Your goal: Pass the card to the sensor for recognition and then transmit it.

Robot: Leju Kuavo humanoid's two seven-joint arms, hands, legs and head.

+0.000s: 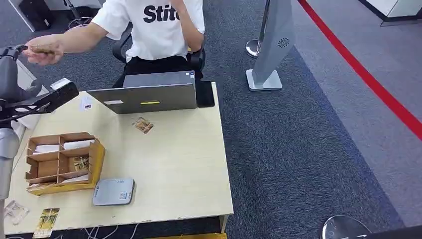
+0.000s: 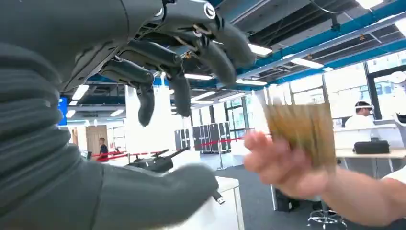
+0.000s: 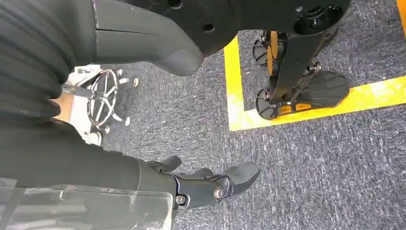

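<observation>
Person's hand (image 2: 282,165) gripping card (image 2: 300,132), just beyond left hand (image 2: 158,72), fingers (image 2: 146,103) spread, empty. Right hand (image 3: 201,184) hanging, loosely open. Risk: card slipping (blurred, hand-off timing unclear), missing sensor (image 1: 113,192) on counter (image 1: 179,164).

A pale wooden tabletop (image 1: 179,164) stood on dark grey carpet (image 1: 298,149). A red barrier belt (image 1: 368,77) ran from 12 o'clock toward 3 o'clock, and a silver stanchion base (image 1: 255,48) sat near 12 o'clock. In the left wrist view, strip ceiling lights (image 2: 306,62) glowed among blue beams (image 2: 335,36), with bright windows (image 2: 306,91) behind. In the right wrist view, yellow floor tape (image 3: 306,103) crossed the carpet.
</observation>
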